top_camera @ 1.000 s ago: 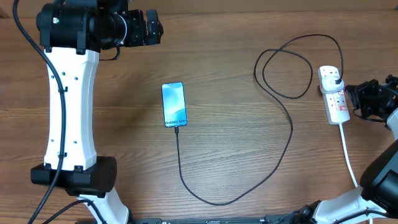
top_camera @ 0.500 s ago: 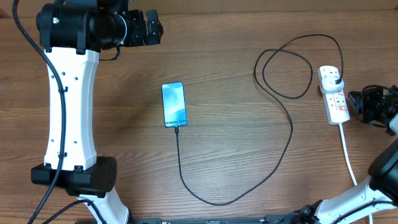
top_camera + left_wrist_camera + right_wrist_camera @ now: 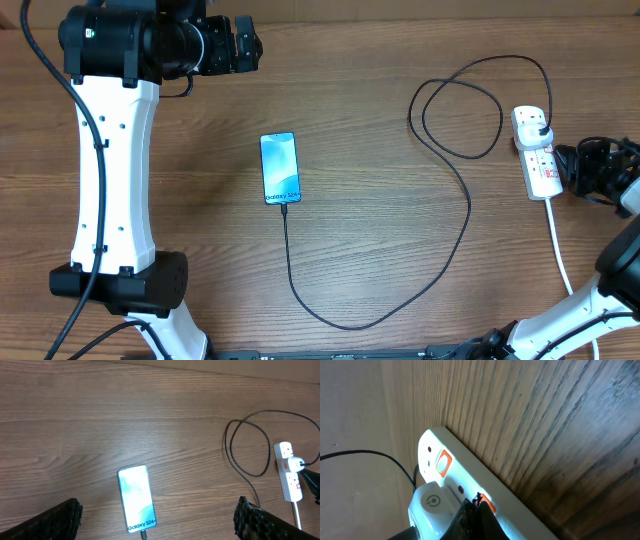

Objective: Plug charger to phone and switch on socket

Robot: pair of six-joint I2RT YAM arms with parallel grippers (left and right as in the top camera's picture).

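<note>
Find socket (image 3: 538, 152) by right edge of desk, with long axis running far edge to near edge and thick white cord (image 3: 562, 255) trailing toward near edge. Find right gripper (image 3: 476, 507) on its right-edge side, pinched together on nothing, tip at the strip's face beside an orange-red switch (image 3: 489, 506); touching or just off, cannot tell. Judged step: pressing that switch, so a short push from that side; on or off already, cannot tell. Clearly the nearer arm. See left gripper (image 3: 245, 45) up by far edge, spread wide, empty, well apart from everything. See phone (image 3: 281, 168) mid-desk, screen lit, with charger (image 3: 286, 235) already seated in its near end and looping round to plug (image 3: 540, 127) at strip's far end. Nothing blocking; mind plug just beside switch.
</note>
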